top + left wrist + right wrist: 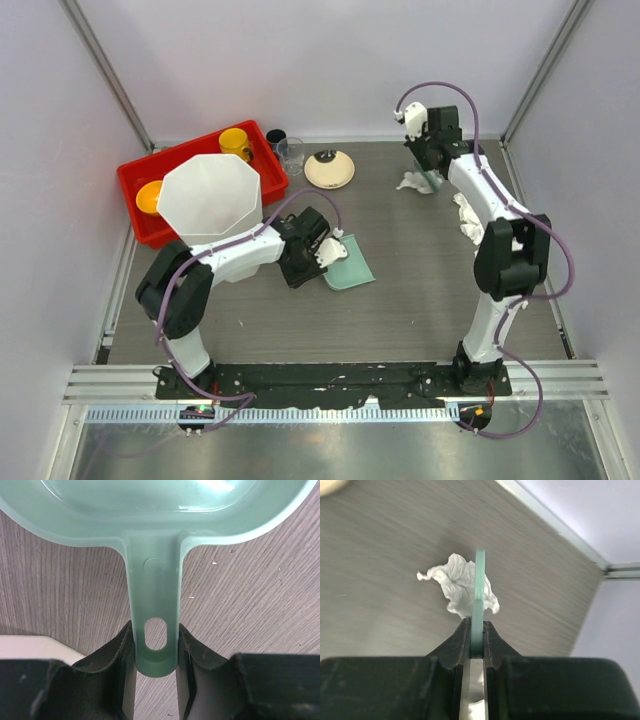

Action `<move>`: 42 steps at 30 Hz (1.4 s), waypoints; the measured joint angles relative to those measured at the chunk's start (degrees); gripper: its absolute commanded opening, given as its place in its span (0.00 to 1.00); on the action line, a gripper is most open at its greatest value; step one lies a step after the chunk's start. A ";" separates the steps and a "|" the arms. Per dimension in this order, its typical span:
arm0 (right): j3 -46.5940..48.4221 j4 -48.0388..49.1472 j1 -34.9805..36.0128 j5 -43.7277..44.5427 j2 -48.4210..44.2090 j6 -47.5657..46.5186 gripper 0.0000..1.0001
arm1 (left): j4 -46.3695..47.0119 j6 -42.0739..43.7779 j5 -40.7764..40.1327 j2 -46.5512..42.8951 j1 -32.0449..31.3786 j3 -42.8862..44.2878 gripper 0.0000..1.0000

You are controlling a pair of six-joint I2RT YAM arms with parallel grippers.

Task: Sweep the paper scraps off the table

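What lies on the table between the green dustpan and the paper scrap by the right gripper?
Nothing. In the top view, only bare table separates the dustpan from that paper scrap beside the right gripper.

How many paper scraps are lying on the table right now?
2 paper scraps: one beside the right claw, one nearer, against the right arm. More may hide under the arms.

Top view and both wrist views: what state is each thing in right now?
Left gripper, shut on the dustpan handle.
Dustpan, held by its handle, open side up.
Right gripper, shut on the scraper.
Scraper, held upright on edge.
Scraps, crumpled, loose on the table; one by the scraper.
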 measured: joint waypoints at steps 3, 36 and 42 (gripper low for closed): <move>-5.70 -0.85 2.45 -4.17 -7.28 7.74 0.01 | 0.39 -0.07 -0.28 0.50 0.00 0.00 0.00; -2.32 -14.53 10.12 5.01 -10.14 28.09 0.01 | 0.33 -0.46 -6.73 3.23 0.00 2.62 0.00; -4.46 -11.45 10.23 5.22 -7.76 26.47 0.01 | 0.09 -0.46 -7.06 4.44 0.00 3.26 0.00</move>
